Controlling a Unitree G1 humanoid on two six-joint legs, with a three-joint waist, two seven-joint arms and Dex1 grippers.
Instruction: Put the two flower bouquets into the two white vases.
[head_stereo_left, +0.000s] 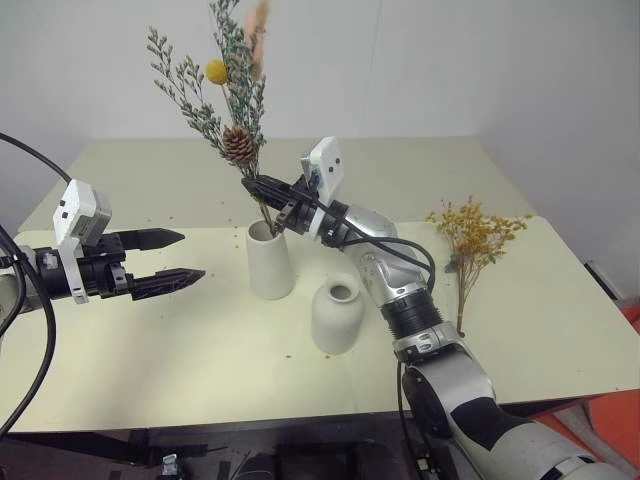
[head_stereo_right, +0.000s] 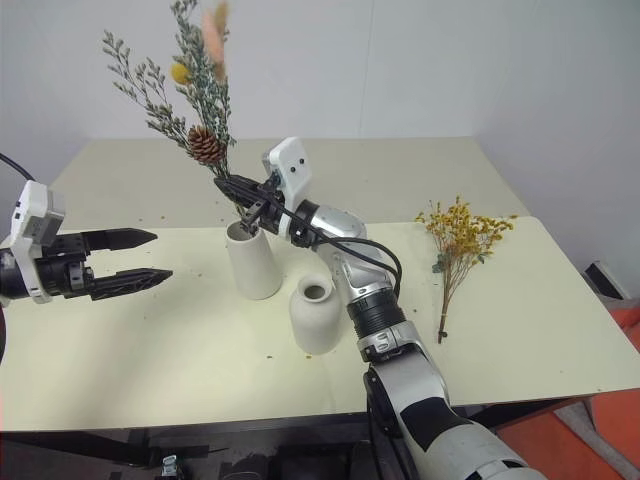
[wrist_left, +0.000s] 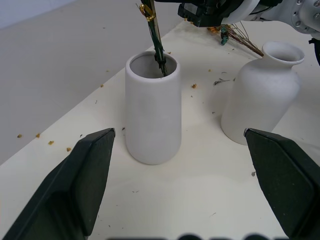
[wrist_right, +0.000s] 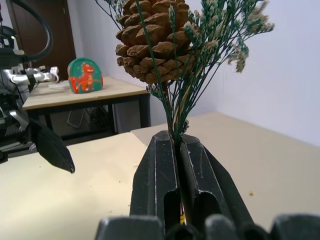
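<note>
The right gripper (head_stereo_left: 262, 186) pinched the stems of the grey-green bouquet (head_stereo_left: 228, 95), which stood nearly upright with its stem ends inside the tall matte cone vase (head_stereo_left: 270, 262) mid-table. The left gripper (head_stereo_left: 178, 257) hung wide apart, empty, toward the table's (head_stereo_left: 150, 350) left edge. Beside the cone stood the round narrow-necked vase (head_stereo_left: 337, 315). The yellow bouquet (head_stereo_left: 470, 245) lay flat near the right edge, stems toward the front. The right wrist view showed the scaly brown pinecone (wrist_right: 155, 40).
</note>
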